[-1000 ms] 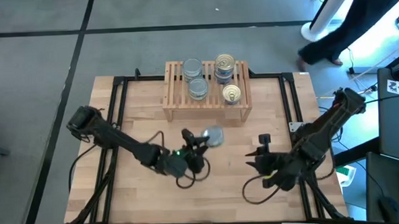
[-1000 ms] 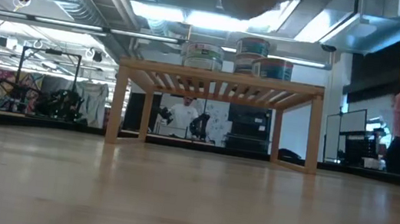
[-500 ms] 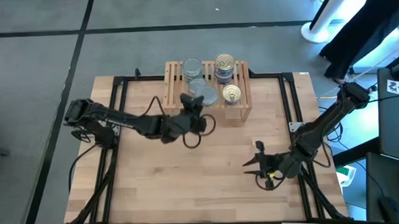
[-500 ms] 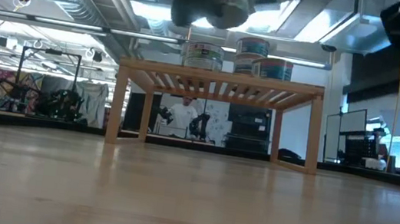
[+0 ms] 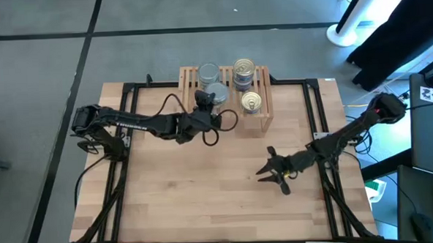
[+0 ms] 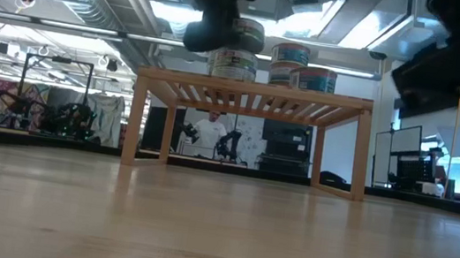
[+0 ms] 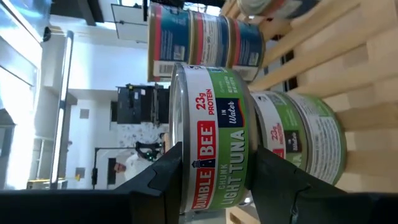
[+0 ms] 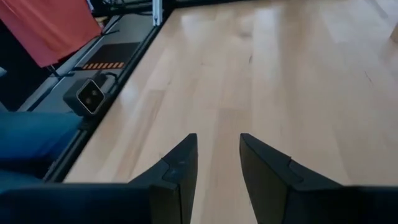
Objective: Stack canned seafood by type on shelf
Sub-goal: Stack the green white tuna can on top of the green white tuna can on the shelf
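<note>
Since half a second ago, left gripper [image 5: 205,107] carried its green-labelled, silver-topped round tuna tin [image 7: 211,146] farther over the low light-wood slatted shelf [image 5: 261,121]. Fingers [image 7: 168,177] clench the tin's sides, just above a matching tin [image 7: 298,143] on the slats. From overhead, the held tin is mostly in view beyond the gripper; the wrist camera alone shows its label. Gold-topped tins [image 5: 251,101] sit beside it. Right gripper [image 5: 271,172] has sunk lower over the bare table, fingers [image 8: 177,171] parted, holding nothing.

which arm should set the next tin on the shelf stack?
Left. Its hand already grips a green-label tuna tin, held just above a matching tin on the shelf. The right hand is open and empty over bare table, far from the shelf.
</note>
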Controlling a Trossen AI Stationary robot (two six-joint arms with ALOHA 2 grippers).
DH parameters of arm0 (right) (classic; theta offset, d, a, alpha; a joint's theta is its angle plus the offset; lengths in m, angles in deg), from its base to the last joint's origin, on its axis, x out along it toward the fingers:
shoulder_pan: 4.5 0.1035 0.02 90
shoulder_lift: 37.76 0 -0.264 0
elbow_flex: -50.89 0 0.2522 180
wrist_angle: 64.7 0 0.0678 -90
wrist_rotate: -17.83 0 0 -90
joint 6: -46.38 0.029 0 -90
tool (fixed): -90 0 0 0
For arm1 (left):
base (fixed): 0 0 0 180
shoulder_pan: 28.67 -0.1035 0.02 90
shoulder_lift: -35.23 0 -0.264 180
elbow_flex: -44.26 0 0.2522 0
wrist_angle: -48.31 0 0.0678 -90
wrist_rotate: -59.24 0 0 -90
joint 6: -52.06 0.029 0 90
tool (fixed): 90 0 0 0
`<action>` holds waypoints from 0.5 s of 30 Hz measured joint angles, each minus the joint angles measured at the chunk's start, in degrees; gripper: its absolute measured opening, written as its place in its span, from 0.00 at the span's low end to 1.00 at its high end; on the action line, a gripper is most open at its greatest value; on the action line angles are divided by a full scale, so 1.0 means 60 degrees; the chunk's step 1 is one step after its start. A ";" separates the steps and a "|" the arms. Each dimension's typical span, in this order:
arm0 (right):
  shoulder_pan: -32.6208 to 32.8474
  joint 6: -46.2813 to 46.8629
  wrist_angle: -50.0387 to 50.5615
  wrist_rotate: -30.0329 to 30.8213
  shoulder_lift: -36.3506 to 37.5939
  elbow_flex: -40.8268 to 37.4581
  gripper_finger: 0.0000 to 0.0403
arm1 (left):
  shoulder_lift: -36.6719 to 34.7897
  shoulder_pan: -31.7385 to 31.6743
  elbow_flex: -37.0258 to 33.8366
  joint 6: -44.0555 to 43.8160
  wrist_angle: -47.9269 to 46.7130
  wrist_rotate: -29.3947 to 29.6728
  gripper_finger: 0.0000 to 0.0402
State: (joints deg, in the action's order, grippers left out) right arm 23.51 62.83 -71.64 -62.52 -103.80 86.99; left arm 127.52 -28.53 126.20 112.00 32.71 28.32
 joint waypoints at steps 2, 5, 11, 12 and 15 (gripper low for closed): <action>-0.0349 -0.0126 -0.0142 -0.0420 0.0000 -0.0039 0.30 | 0.0000 -0.0074 0.0000 0.0001 -0.0114 -0.0005 0.36; -0.0805 -0.0365 -0.0234 -0.0939 0.0000 -0.0050 0.30 | 0.0000 -0.0178 0.0000 0.0013 -0.0168 -0.0001 0.36; -0.1496 -0.0609 -0.0784 -0.1889 0.0000 -0.0057 0.30 | 0.0000 -0.0284 0.0000 0.0075 -0.0562 -0.0004 0.36; -0.1571 -0.0613 -0.0840 -0.2013 0.0000 -0.0057 0.30 | 0.0000 -0.0284 0.0001 0.0077 -0.0671 0.0002 0.36; -0.1705 -0.0648 -0.0907 -0.2221 0.0000 -0.0057 0.30 | -0.0007 -0.0281 0.0007 0.0078 -0.1035 0.0075 0.36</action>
State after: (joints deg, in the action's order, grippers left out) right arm 13.28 58.94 -77.09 -75.85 -103.80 86.65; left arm 127.47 -30.22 126.25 112.47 26.50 28.77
